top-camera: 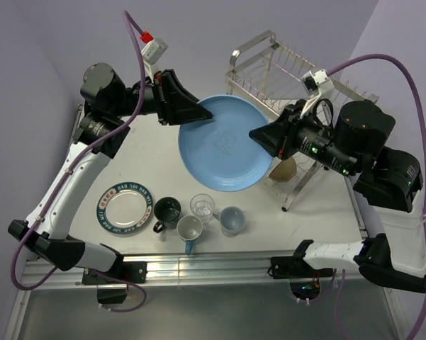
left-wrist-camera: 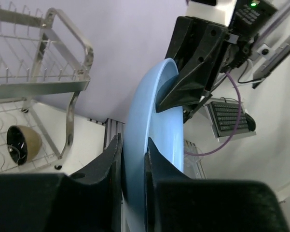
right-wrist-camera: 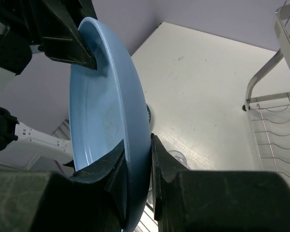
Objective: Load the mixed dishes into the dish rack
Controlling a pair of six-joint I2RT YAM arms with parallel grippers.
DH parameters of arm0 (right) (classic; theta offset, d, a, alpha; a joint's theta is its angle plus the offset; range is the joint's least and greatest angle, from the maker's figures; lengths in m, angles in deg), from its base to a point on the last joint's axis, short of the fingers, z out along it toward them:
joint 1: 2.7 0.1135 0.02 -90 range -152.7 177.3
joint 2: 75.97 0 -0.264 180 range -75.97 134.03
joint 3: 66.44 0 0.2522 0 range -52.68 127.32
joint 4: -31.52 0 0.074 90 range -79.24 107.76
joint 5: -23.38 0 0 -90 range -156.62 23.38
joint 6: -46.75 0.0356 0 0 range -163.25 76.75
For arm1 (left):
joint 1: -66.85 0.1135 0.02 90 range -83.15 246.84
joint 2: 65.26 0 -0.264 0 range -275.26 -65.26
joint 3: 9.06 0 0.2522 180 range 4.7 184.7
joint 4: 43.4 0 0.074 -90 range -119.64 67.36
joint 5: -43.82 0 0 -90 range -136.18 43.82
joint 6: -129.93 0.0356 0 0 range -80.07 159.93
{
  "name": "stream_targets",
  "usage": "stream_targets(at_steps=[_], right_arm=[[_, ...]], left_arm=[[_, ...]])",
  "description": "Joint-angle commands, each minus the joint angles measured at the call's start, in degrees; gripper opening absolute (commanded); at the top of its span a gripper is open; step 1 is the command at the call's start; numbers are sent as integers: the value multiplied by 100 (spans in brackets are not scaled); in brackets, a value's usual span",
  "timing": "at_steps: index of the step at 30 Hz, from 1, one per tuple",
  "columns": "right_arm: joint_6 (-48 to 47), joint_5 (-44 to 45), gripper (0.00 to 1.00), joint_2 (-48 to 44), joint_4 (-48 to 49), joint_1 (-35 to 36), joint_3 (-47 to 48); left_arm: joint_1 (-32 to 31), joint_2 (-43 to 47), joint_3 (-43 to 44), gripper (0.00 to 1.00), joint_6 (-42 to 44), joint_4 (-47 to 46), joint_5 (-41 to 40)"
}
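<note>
The large light-blue plate [top-camera: 227, 145] is held in the air on its edge, in front of the silver wire dish rack [top-camera: 269, 64]. My left gripper [top-camera: 198, 117] is shut on its left rim; my right gripper [top-camera: 259, 134] is opening around its right rim. In the left wrist view, the plate [left-wrist-camera: 154, 121] sits between my fingers [left-wrist-camera: 133, 154]. In the right wrist view, the plate [right-wrist-camera: 101, 121] sits likewise [right-wrist-camera: 140, 154]. The tan bowl [top-camera: 285, 168] lies in the rack's lower tier. The teal-rimmed white plate [top-camera: 125, 207], dark mug [top-camera: 166, 211], clear glass [top-camera: 203, 207], white-and-blue mug [top-camera: 189, 230] and light-blue cup [top-camera: 232, 219] stand on the table.
The rack [left-wrist-camera: 38, 82] stands at the far right of the white table [top-camera: 127, 156], its prongs upright. The small dishes form a row near the front edge. Purple cables loop over both arms.
</note>
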State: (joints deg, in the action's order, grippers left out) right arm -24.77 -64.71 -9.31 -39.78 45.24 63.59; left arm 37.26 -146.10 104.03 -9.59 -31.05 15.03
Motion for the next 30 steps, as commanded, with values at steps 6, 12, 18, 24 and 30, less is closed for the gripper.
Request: stream_targets(at_steps=[6,12,18,24,30], right_arm=[[-187,1422,100,243,315,-136,537],[77,2357,100,-327,33,-145,46],[630,2675,100,-1118,-705,-145,-541],[1359,1622,100,-1638,-1285,-136,-1281],[1501,1286,83,-1647,-1462,-145,-1388]], left_arm=[[-197,-599,2088,0,1828,3397,-1082],[-179,-1021,2662,0,2437,3141,-3324],[-170,-1460,2890,0,2929,2357,-4703],[-179,-1970,3180,0,3719,820,-5715],[-285,-2568,3206,0,4791,-841,-5972]])
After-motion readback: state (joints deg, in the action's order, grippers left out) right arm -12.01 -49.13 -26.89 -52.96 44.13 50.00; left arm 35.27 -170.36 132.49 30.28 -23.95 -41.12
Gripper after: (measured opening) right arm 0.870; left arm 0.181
